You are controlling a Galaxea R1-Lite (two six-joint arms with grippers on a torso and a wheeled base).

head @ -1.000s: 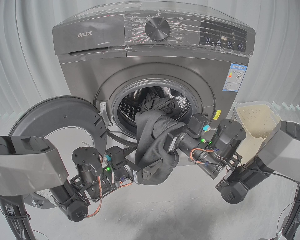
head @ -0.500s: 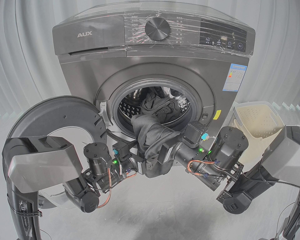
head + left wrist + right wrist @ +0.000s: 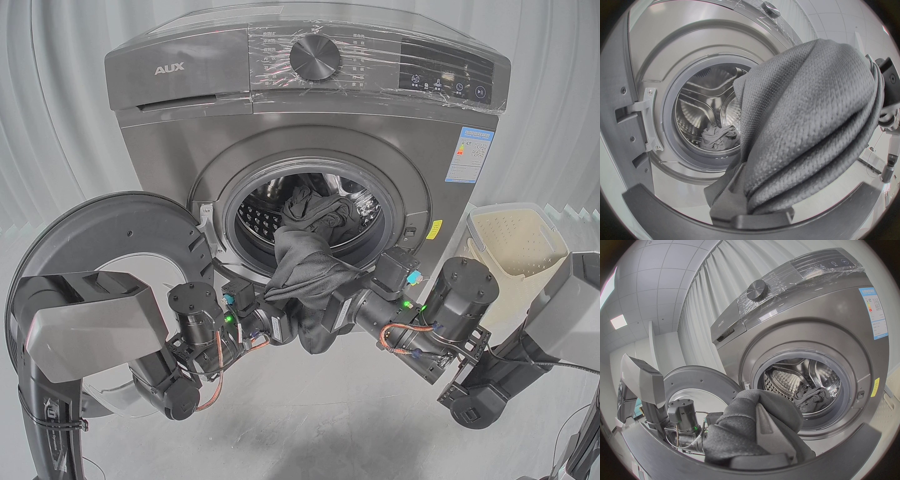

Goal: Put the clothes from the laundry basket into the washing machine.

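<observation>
Left tool (image 3: 289,325) and right tool (image 3: 328,309) each pinch one dark garment (image 3: 306,275) just before the washer (image 3: 187,144) mouth. Its top is held up in front of the washer's rim and its bulk sags below. Another cloth (image 3: 322,212) lies inside the washer's drum. The basket (image 3: 512,244) stands to the washer's right.

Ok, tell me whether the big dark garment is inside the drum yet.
Not yet: the dark garment hangs in front of the drum, its end dangling below.
</observation>
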